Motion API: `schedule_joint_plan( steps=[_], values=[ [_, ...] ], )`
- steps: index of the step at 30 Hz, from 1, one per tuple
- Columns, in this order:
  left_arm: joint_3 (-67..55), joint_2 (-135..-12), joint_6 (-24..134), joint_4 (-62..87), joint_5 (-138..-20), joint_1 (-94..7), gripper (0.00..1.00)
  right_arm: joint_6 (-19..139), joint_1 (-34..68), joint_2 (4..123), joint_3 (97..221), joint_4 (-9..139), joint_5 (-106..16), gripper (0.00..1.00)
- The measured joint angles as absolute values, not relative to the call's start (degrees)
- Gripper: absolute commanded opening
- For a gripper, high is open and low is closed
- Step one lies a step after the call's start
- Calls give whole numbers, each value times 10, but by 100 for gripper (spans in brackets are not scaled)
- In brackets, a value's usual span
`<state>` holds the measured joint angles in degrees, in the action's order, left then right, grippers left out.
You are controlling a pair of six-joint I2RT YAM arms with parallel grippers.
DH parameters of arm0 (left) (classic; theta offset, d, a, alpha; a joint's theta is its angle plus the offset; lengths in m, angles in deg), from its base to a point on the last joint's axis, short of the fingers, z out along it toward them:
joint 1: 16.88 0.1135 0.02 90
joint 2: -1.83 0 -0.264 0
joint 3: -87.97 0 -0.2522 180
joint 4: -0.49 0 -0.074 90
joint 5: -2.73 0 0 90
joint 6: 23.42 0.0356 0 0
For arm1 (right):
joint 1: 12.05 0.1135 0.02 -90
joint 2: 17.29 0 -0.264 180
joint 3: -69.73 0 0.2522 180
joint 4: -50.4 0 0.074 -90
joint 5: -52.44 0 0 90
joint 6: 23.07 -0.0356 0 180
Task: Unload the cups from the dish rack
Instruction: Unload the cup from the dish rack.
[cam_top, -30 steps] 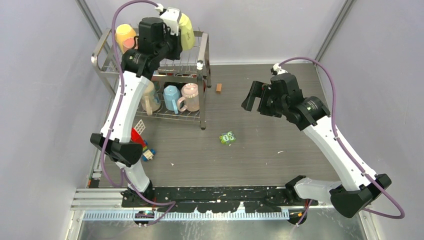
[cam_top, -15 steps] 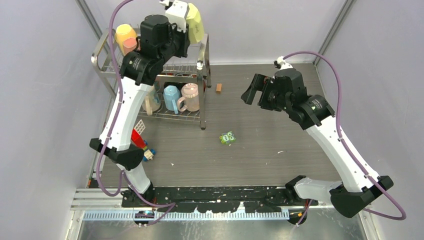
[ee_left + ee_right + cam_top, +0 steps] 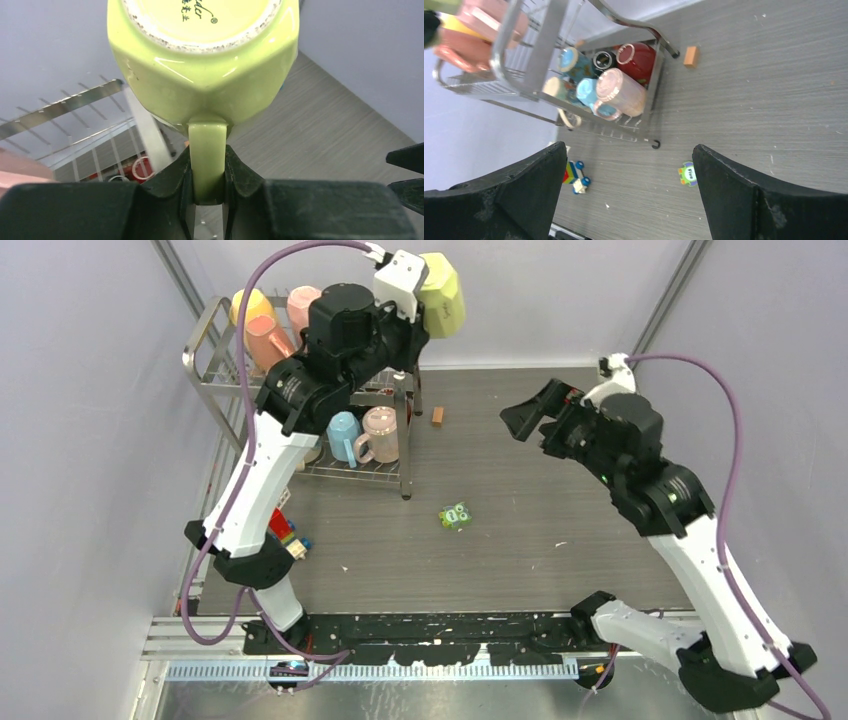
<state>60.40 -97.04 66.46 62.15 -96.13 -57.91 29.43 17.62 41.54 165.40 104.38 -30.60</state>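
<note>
My left gripper is shut on the handle of a lime mug and holds it high, past the right end of the dish rack. In the left wrist view the jaws pinch the handle below the mug's body, its base facing the camera. On the rack's upper tier are a yellow mug, an orange mug and a pink mug. The lower tier holds a light blue mug and a pinkish mug. My right gripper is open and empty over the table, right of the rack.
A green cube toy lies mid-table, also in the right wrist view. A small orange block sits right of the rack. Coloured toy blocks lie by the left arm. Grey walls enclose the table.
My left gripper has raised the lime mug higher and carried it to the right. My right arm has risen, its gripper still open.
</note>
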Motion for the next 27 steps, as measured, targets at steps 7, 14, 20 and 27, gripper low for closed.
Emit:
schedule_joint_plan(
  steps=[7,14,20,27],
  values=[
    [586,-967,591,620,-915,-604,0,267,176,306,1571,945,-313,100],
    [560,-965,508,621,-846,-604,0,226,174,305,1554,808,-392,100],
    [561,-966,468,623,-811,-604,0,187,140,368,1559,713,-467,100],
    [591,-973,430,629,-783,-602,0,80,57,446,1557,576,-552,100]
  ],
)
